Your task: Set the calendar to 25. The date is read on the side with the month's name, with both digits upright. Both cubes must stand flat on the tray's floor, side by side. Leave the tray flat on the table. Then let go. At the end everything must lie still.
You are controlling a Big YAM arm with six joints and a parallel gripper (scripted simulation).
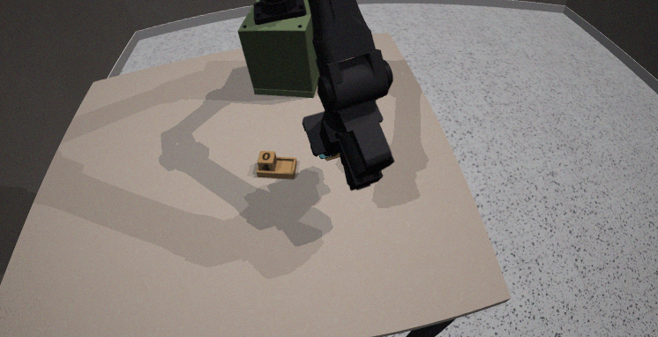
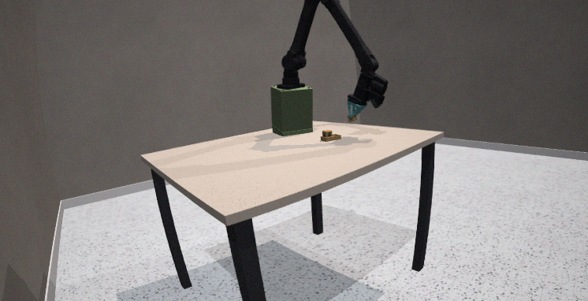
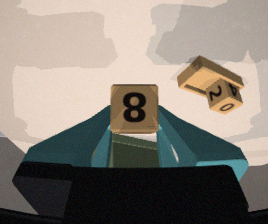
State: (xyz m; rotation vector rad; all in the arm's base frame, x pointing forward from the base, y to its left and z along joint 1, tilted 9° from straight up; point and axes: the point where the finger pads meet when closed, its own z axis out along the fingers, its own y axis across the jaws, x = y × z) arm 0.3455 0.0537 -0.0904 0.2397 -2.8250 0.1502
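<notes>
A small wooden tray [image 1: 277, 168] lies flat near the table's middle. One wooden cube [image 1: 266, 160] stands in its left half with a 0 on top. The tray's right half is bare. My gripper [image 3: 134, 112] is shut on the second wooden cube [image 3: 134, 107], whose face toward the wrist camera reads 8. I hold it well above the table, to the right of the tray. In the top view the arm hides most of the fingers [image 1: 327, 155]. The exterior view shows the gripper [image 2: 352, 114] above the table beyond the tray [image 2: 332, 137]. In the wrist view the tray [image 3: 211, 82] lies far below, right of the held cube.
The green base block [image 1: 279, 54] stands at the back of the table behind the tray. The arm's shadows fall across the table top around the tray.
</notes>
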